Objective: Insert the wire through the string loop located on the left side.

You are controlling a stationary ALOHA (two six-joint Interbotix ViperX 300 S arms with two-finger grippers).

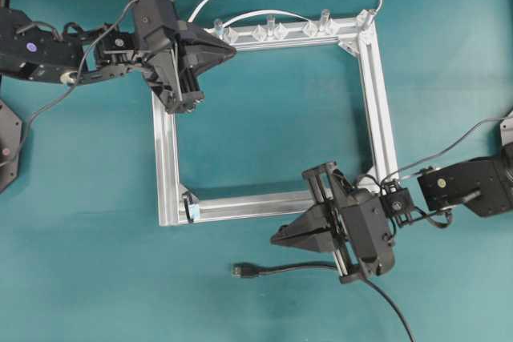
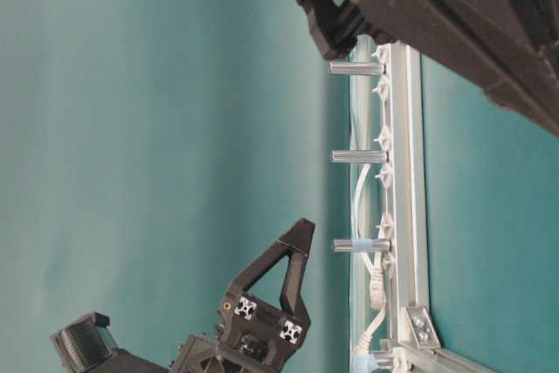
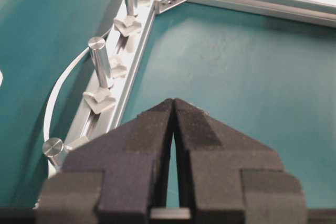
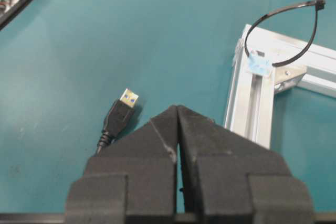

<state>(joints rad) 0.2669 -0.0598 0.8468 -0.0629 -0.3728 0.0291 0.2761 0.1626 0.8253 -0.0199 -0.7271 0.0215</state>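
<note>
Both hands are pressed closed and empty: the right hand [image 1: 280, 238] hovers just above the wire [image 1: 276, 269] lying free on the worktop [image 1: 96, 222], presumably approaching its plug, well apart from the string loop [image 4: 286, 32] standing at the frame's [image 1: 240, 206] near-left corner, while the left hand [image 1: 227, 50] waits at the far-left corner.

Showing 2 matte black arms of blocky plastic and metal segments, each ending in a wedge-shaped left gripper [image 1: 227, 50] and right gripper [image 1: 278, 239] with 2 triangular fingers [image 4: 152, 145] tapering to a point, surfaces looking grainy. Trailing thin black cables [image 1: 56, 98] looping beside the wrist joints. Carrying silver screws on the finger mounts and 2 white cross-marked squares [image 2: 245, 307] on one bracket.
</note>
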